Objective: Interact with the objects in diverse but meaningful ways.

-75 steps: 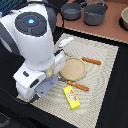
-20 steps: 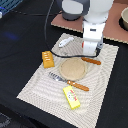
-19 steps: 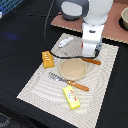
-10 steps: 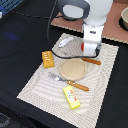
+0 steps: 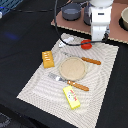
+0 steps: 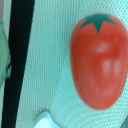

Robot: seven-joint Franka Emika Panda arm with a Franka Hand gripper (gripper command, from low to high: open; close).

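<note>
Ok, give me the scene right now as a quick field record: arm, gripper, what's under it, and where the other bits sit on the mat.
arm: over the far edge of the mat, above the tomato
gripper: fingertips not visible; open or shut cannot be told
tomato: lying on the mat, fills the wrist view, not gripped
bread loaf: exterior view's left of the plate
plate: mid-mat
yellow packet: near edge of mat
white fish: exterior view's left of the tomato
pots: on the board behind

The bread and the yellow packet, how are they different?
The bread loaf is orange-brown; the yellow packet is bright yellow with a red label. The loaf looks shorter and chunkier, the packet longer. The loaf lies beside the plate, the packet below it. Both rest on the placemat.
</note>
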